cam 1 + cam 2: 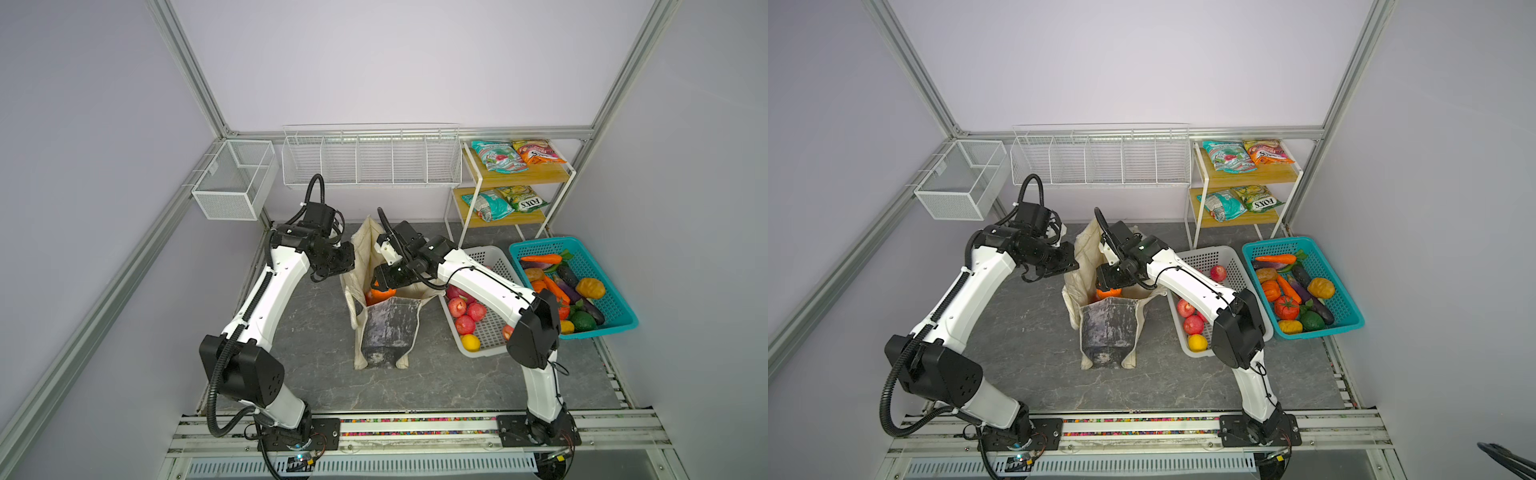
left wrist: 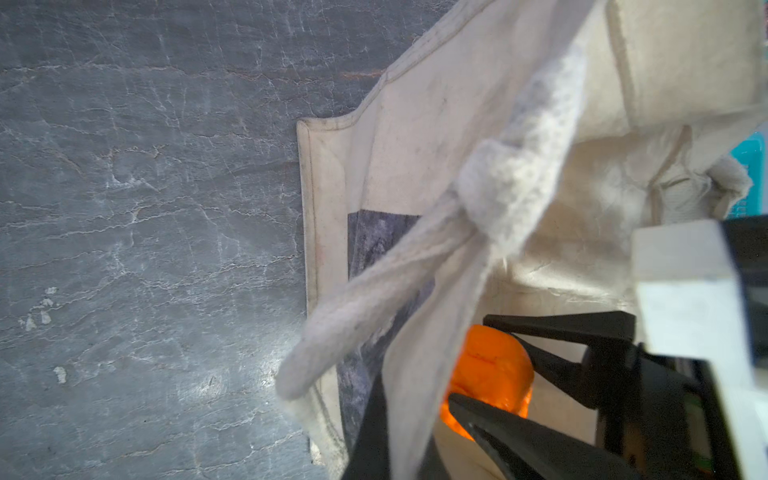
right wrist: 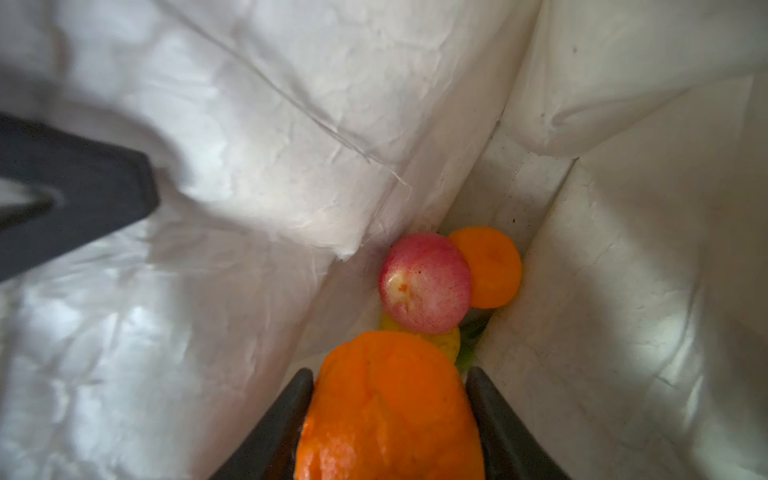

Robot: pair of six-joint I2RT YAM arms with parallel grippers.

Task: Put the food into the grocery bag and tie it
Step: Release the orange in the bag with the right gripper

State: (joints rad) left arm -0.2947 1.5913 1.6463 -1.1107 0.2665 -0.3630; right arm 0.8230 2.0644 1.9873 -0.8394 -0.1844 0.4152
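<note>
The cream grocery bag [image 1: 388, 328] [image 1: 1108, 332] stands open on the dark floor between both arms. My left gripper [image 1: 336, 270] [image 1: 1065, 266] is at its left rim, shut on the cream fabric [image 2: 415, 145]; in the left wrist view the cloth runs between its jaws [image 2: 390, 440]. My right gripper [image 1: 384, 282] [image 3: 388, 399] hangs in the bag's mouth, shut on an orange [image 3: 390, 407] [image 1: 380, 293] [image 1: 1108, 292] [image 2: 490, 365]. Deep inside the bag lie a red apple [image 3: 424, 282], another orange [image 3: 490, 266] and a yellow fruit [image 3: 444, 338].
Right of the bag stands a white perforated basket [image 1: 482, 251] with red apples [image 1: 463, 322] and a yellow fruit. Beyond it is a teal basket [image 1: 602, 282] of vegetables. Snack packets [image 1: 498, 157] lie on a two-level shelf [image 1: 523, 176] at the back right. Wire baskets hang on the back wall.
</note>
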